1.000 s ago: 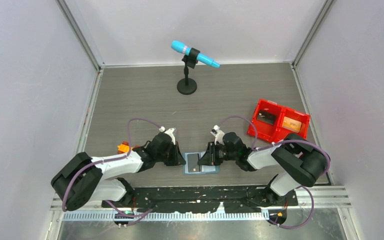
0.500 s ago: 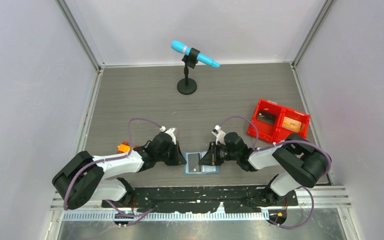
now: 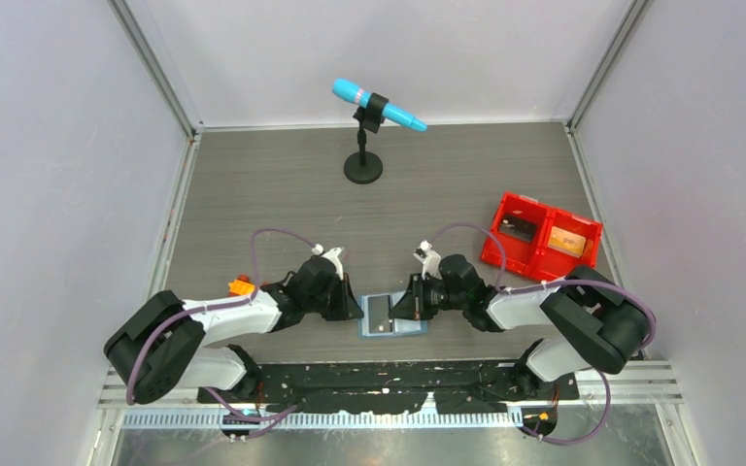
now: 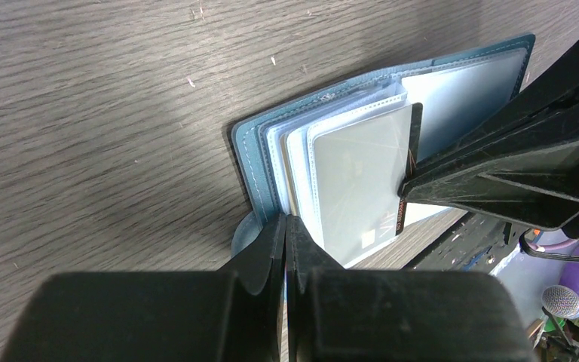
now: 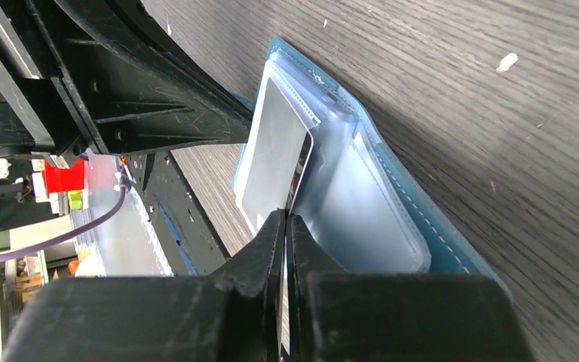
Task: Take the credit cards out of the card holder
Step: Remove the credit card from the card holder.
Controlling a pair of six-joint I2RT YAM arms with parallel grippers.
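Your left gripper (image 4: 285,220) clenched shut, tips at 9 o'clock edge of card holder (image 4: 250,162), right gripper (image 5: 285,219) pinching silvery credit card (image 5: 271,162).

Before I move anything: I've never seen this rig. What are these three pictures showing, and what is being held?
The left arm and right arm are robot arms bolted at the table's near edge, each ending in two-finger jaws. The wide picture is from a fixed camera above and behind them. The other two come from a camera on each wrist, looking along its own jaws. On the table lie an open teal card holder, a red bin and a microphone on a stand. The right jaws are shut on the edge of a card in the holder. The left jaws are shut at the holder's edge; whether they grip it I cannot tell.
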